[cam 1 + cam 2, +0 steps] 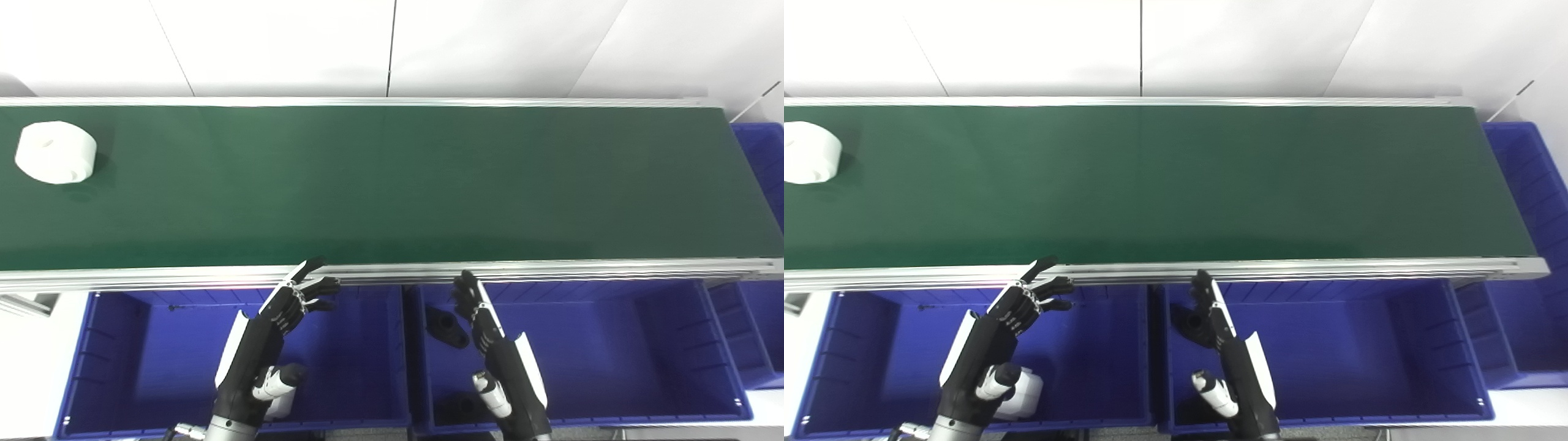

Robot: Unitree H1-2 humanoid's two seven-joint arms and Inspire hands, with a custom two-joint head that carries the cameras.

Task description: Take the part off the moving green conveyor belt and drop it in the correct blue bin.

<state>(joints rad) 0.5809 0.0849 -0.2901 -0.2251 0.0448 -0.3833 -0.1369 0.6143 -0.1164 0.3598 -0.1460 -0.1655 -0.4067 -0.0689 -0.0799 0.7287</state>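
Note:
A white round part [55,152] lies on the green conveyor belt [392,184] at its far left end; in the right eye view it is cut by the left edge [808,160]. My left hand [269,331] is open and empty, held over the left blue bin [98,380] just below the belt's near rail. My right hand [490,334] is open and empty over the middle blue bin [643,355]. Both hands are far to the right of the part.
A white part [1026,392] lies in the left bin under my left hand. Two black parts [446,326] lie in the middle bin. Another blue bin [759,153] stands at the belt's right end. An aluminium rail [551,269] edges the belt's near side.

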